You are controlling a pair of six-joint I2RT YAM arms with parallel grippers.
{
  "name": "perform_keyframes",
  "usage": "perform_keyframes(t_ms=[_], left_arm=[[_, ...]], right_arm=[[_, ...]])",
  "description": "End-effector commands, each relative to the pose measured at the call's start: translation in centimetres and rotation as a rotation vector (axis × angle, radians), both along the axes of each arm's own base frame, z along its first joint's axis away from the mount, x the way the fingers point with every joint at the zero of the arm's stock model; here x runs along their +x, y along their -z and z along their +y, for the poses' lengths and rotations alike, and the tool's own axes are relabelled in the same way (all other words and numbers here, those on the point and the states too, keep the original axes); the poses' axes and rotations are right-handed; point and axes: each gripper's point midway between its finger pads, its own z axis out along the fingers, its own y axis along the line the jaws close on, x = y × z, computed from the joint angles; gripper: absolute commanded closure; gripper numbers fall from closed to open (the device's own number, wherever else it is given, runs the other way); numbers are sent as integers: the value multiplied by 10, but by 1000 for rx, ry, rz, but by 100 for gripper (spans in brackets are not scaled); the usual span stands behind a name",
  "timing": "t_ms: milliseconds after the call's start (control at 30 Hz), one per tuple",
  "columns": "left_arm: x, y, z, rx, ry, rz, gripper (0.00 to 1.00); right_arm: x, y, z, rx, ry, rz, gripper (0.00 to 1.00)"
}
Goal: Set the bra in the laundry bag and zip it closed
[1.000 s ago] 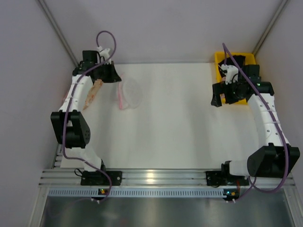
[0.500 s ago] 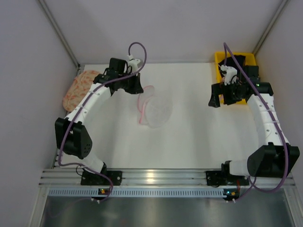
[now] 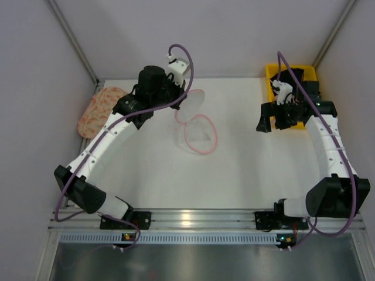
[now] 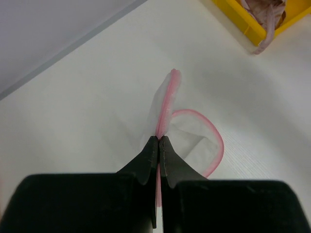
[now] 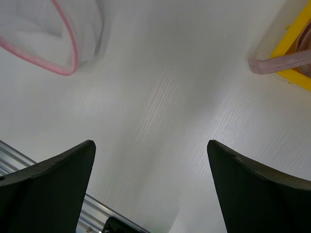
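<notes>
The laundry bag, see-through white mesh with a pink zip rim, hangs open over the middle back of the table. My left gripper is shut on its pink rim; in the left wrist view the fingertips pinch the rim and the bag droops beyond them. The bra, pale pink, lies in the yellow bin at the back right, with one strap over the rim. My right gripper hovers open just left of the bin; nothing is between its fingers. The bag's rim shows at that view's upper left.
A peach patterned fabric piece lies at the table's far left by the wall. A black garment lies in the yellow bin behind the right arm. Grey walls close in the table on three sides.
My left arm has swung right from the far-left corner toward the middle back, carrying the laundry bag with it. The right arm has barely moved.
</notes>
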Motion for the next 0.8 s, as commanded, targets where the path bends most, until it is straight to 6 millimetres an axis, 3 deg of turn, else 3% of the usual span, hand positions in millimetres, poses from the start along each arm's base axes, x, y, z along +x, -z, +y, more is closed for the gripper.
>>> perform_keyframes(t_ms=[0,133,233,300,533,767], left_arm=[[-2,-1,-5,1,-9,-40,100],[4,39,-5,-42,-77,90,100],[16,55,1,-118,-129,181,100],[27,55,6,-178,-144,199,100],[96,84,76,-450,-332,334,100],[138,107,132,-640,-482,368,100]], right_arm=[[14,-22,2,28,0,-76,1],[13,-14,6,48,-6,-54,1],[12,-9,8,58,-13,-39,1],[12,-6,9,61,-18,-30,1],[14,3,11,63,-28,-10,1],[22,9,8,45,-23,-3,1]])
